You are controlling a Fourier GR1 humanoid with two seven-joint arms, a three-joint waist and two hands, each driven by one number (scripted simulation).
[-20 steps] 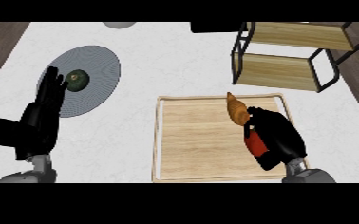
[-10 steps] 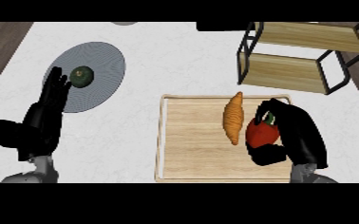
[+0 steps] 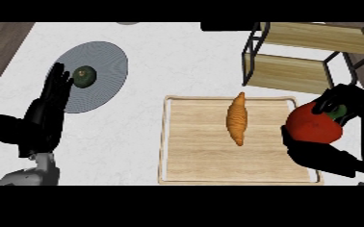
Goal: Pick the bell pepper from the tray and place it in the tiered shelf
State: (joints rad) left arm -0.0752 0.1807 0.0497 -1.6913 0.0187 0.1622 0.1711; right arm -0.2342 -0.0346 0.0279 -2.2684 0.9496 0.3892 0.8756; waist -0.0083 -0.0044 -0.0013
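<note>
The right hand point(image 3: 320, 144) has drawn off toward the right edge of the wooden tray point(image 3: 199, 168) since half a second ago, and the red bell pepper point(image 3: 311, 125) has gone with it: it now sits over the tray's right rim rather than over the boards, with the fingers curled round it from above and below and its green stem just showing by the fingertips. Whether the pepper is lifted clear of the rim I cannot tell. The orange croissant-like pastry point(image 3: 237, 118) lies where it lay before, lengthwise near the middle of the tray, now well apart from the hand. The tiered shelf point(image 3: 292, 67), dark frame with pale wooden boards, stands just beyond the tray's far right corner, with the pepper near its front leg but not in it. Over on the left, the left hand point(image 3: 50, 108) rests open with fingers straight, beside a round grey plate point(image 3: 103, 65) carrying a small dark green fruit point(image 3: 84, 76); neither has shifted. The counter point(image 3: 177, 57) is white and faintly veined, with a brown strip at its far left edge.
</note>
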